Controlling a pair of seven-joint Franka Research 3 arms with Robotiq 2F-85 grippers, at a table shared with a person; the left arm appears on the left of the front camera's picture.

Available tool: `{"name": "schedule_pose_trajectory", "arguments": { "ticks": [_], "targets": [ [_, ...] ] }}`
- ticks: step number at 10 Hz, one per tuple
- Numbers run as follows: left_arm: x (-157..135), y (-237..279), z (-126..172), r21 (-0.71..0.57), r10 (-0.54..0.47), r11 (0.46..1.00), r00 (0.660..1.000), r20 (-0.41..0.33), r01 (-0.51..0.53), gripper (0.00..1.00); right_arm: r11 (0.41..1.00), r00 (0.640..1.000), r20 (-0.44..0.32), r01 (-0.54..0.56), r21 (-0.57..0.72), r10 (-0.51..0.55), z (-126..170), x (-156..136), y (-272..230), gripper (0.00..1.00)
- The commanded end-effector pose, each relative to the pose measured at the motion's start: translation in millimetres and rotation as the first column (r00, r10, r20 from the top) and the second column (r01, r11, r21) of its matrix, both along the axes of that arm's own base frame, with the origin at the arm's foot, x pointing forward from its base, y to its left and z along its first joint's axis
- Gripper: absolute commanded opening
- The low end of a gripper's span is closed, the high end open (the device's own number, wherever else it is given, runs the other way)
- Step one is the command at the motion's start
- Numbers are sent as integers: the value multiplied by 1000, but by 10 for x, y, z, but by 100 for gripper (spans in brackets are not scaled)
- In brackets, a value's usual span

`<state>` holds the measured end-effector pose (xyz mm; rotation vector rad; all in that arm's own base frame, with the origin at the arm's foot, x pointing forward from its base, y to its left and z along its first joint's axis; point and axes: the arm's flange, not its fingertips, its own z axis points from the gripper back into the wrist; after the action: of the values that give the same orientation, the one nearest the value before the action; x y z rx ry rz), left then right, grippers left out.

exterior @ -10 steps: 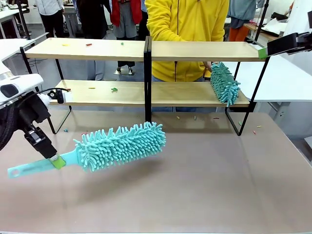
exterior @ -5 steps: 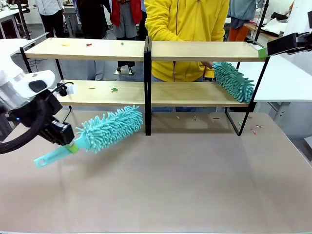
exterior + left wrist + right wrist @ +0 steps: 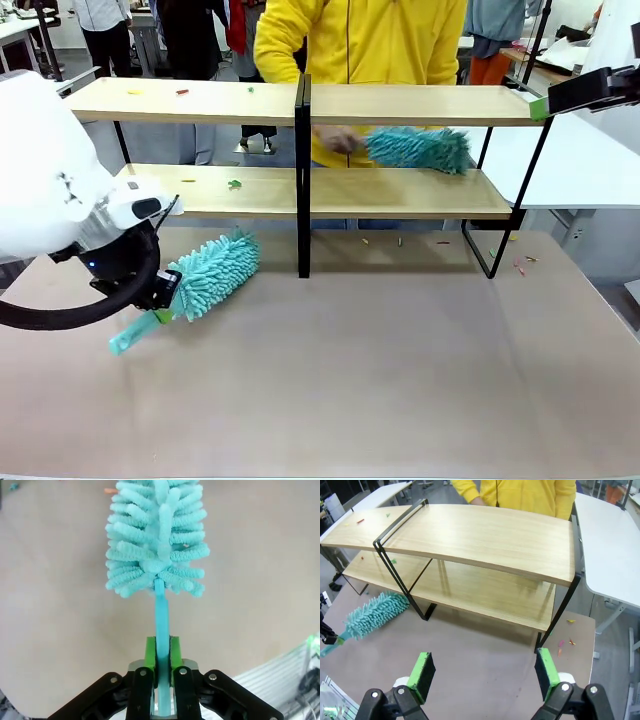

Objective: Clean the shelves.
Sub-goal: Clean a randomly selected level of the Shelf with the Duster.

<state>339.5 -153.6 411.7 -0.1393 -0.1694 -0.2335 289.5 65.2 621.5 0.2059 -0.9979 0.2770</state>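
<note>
Your shelves (image 3: 420, 104) span the far side of the table (image 3: 400, 380), a person (image 3: 370, 40) behind them, the near duster (image 3: 212, 272) before their left half, a second duster (image 3: 418, 150) seemingly just above the lower right board.

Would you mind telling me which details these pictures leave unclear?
- Front view: the person's duster is motion-blurred, and its handle is lost in the person's hand.
- Front view: the scraps on the shelves are too small to identify.
- Left wrist view: the top edge cuts off the tip of the robot's duster, and the left gripper covers its handle end.
</note>
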Motion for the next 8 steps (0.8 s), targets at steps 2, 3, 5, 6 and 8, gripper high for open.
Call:
{"name": "schedule_pose_trajectory", "arguments": {
  "ticks": [2, 3, 5, 6, 8],
  "targets": [
    [-591, 308, -564, 32, 150, 988, 988, 47, -152, 12, 1000, 1000, 1, -8, -2, 8, -5, 9, -20, 100],
    [-640, 370, -591, 47, 175, 983, 985, 5, -175, 12, 1000, 1000, 1, -8, -2, 8, -5, 9, -20, 100],
    [-696, 497, -566, 88, 253, 964, 967, -39, -249, 12, 1000, 1000, 1, -8, -2, 8, -5, 9, -20, 100],
    [-721, 566, -544, 100, 283, 956, 958, -53, -276, 12, 1000, 1000, 1, -8, -2, 8, -5, 9, -20, 100],
    [-767, 733, -470, 97, 347, 934, 937, -23, -344, 12, 1000, 1000, 1, -8, -2, 8, -5, 9, -20, 100]
  ]
}}
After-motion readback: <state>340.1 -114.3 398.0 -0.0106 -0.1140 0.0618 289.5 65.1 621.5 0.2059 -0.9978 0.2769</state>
